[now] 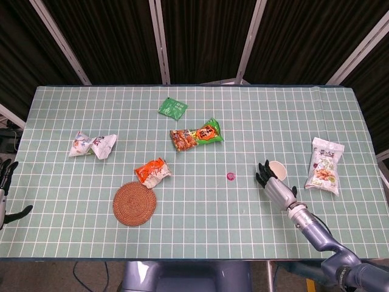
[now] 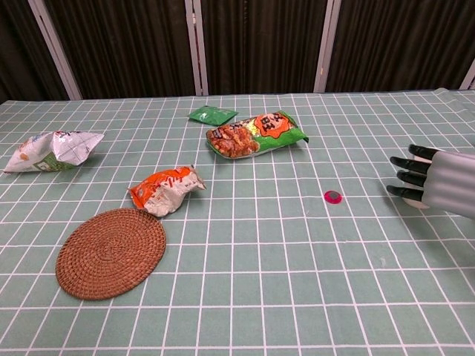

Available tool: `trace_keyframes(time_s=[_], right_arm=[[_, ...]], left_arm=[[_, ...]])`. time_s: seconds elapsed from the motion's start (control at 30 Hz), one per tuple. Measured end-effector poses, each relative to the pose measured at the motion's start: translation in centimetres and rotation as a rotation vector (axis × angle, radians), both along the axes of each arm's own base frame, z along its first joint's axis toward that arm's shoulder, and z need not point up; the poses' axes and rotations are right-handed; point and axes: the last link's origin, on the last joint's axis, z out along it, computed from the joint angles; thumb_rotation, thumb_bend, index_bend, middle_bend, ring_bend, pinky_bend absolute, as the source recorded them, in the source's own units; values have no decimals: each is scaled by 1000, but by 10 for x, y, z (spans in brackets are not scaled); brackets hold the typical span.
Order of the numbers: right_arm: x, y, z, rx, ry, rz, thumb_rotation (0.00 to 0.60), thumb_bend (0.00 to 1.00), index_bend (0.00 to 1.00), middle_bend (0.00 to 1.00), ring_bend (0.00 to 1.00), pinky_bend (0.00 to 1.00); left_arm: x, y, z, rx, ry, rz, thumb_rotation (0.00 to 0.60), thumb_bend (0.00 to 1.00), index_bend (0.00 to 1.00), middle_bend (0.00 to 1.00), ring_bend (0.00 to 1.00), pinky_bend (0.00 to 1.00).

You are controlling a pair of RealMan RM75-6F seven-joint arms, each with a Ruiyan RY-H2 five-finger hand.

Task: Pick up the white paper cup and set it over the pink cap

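Here the right hand point(image 1: 275, 185) hovers low over the right part of the surface point(image 1: 200, 213), its dark fingers point(image 1: 264, 173) stretched out and slightly apart, holding nothing. The white paper cup point(image 1: 278, 170) stands upright just beyond and to the right of those fingertips, very close to them; whether they touch it cannot be told from the head view. In the chest view the hand point(image 2: 438, 181) enters from the right edge with fingers point(image 2: 407, 176) pointing left, and only a sliver of the cup point(image 2: 418, 204) shows below it. The pink cap point(image 1: 230, 176) lies flat on the checked cloth to the left of the hand, apart from both hand and cup; the chest view shows the cap point(image 2: 332, 196) alone in a bare patch.

The left hand point(image 1: 6, 176) sits off the surface's left edge, only partly seen, its hand open and the thumb stretched away from the fingers.

Elsewhere on the surface lie a round woven coaster point(image 1: 134, 203), an orange snack bag point(image 1: 152, 172) just above it, a crumpled white bag point(image 1: 92, 145) farther left, a long green and orange snack packet point(image 1: 196, 135) near the middle, a small green sachet point(image 1: 172, 108) toward the far side, and a white nut packet point(image 1: 324, 165) to the right of the cup.
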Motion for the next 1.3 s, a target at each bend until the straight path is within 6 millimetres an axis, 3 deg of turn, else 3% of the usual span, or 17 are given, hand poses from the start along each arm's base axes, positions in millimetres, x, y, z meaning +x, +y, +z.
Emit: trace_keyframes(time_s=[0.17,0.63,0.93,1.1,1.3], right_arm=[[0,0,0,25,-30,45,600,141,146,344,194,432],[7,-2,3,46,-173,113,600,142,200,370,227,472],[34,-4,12,55,-513,14,600,141,226,388,240,480],[50,-6,15,66,-783,-144,600,135,228,388,240,481],[53,-9,16,109,-988,-330,600,132,228,388,238,481]], left_arm=[[0,0,0,-2,0,-2,600,0,0,0,0,0],[1,0,0,-5,-6,-2,600,0,0,0,0,0],[2,-2,1,-10,-14,-7,600,0,0,0,0,0],[3,-3,2,-15,-23,-8,600,0,0,0,0,0],[3,-3,2,-14,-22,-7,600,0,0,0,0,0]])
